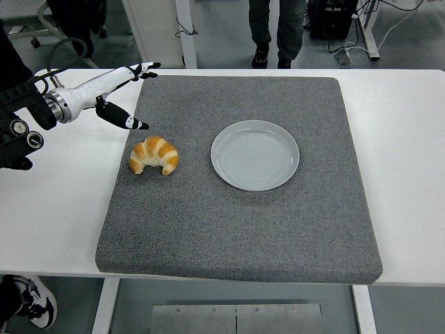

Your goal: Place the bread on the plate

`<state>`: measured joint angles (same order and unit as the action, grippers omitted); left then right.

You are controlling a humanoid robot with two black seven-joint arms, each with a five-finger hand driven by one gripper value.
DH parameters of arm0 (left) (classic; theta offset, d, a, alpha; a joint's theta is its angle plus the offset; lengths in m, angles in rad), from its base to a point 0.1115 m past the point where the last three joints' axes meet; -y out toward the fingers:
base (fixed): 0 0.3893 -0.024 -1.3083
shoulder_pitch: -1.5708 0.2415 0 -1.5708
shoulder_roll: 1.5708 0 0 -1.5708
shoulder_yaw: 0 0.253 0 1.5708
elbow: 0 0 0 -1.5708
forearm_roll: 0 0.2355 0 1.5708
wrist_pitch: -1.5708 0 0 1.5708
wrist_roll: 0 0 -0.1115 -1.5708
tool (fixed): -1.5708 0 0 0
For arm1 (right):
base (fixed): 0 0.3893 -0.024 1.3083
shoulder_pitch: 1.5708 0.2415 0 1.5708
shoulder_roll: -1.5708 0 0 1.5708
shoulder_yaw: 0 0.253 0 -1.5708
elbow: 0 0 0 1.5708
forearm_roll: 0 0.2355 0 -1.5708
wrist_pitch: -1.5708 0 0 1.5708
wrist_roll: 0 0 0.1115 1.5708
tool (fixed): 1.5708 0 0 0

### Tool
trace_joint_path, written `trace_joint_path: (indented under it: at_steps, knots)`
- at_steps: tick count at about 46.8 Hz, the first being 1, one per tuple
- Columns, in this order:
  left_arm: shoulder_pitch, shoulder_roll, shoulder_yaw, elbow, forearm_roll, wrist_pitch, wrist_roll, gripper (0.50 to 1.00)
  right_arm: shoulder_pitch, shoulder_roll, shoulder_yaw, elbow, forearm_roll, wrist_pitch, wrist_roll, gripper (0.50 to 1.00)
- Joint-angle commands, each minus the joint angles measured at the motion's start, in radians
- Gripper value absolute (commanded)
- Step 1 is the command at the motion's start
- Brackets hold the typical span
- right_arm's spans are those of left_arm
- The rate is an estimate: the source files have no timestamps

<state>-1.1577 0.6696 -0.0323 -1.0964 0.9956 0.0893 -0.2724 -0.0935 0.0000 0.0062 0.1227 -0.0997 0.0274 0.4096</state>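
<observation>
A golden croissant lies on the left part of the grey mat. An empty pale plate sits at the mat's middle, to the right of the croissant. My left hand is white with black fingertips. It hovers over the mat's far left edge, above and behind the croissant, fingers spread and thumb pointing down, holding nothing. The right arm is out of view.
The mat lies on a white table. A person's legs stand beyond the table's far edge at the top. A shoe shows below the table at bottom left.
</observation>
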Motion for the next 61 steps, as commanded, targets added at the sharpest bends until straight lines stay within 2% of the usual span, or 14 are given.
trace_joint_path:
  at_steps: [1,7,20,30,43,51,61]
  knots:
    - [0.003,-0.001,0.006,-0.005,0.035,0.000,-0.016,0.948,0.000,0.000,0.000,0.000,0.000,0.000,0.000,1.000]
    - [0.004,-0.002,0.028,-0.007,0.070,0.000,-0.048,0.943,0.000,0.000,0.000,0.000,0.000,0.000,0.000,1.000]
    - [-0.002,0.011,0.109,-0.069,0.078,0.000,-0.070,0.936,0.000,0.000,0.000,0.000,0.000,0.000,0.000,1.000]
    - [-0.001,0.013,0.134,-0.071,0.120,0.003,-0.073,0.933,0.000,0.000,0.000,0.000,0.000,0.000,0.000,1.000]
    - [0.007,-0.004,0.161,-0.063,0.126,0.063,-0.065,0.905,0.000,0.000,0.000,0.000,0.000,0.000,0.000,1.000]
    - [0.007,-0.038,0.204,-0.039,0.129,0.129,-0.062,0.904,0.000,0.000,0.000,0.000,0.000,0.000,0.000,1.000]
    - [0.010,-0.051,0.215,-0.013,0.129,0.142,-0.061,0.904,0.000,0.000,0.000,0.000,0.000,0.000,0.000,1.000]
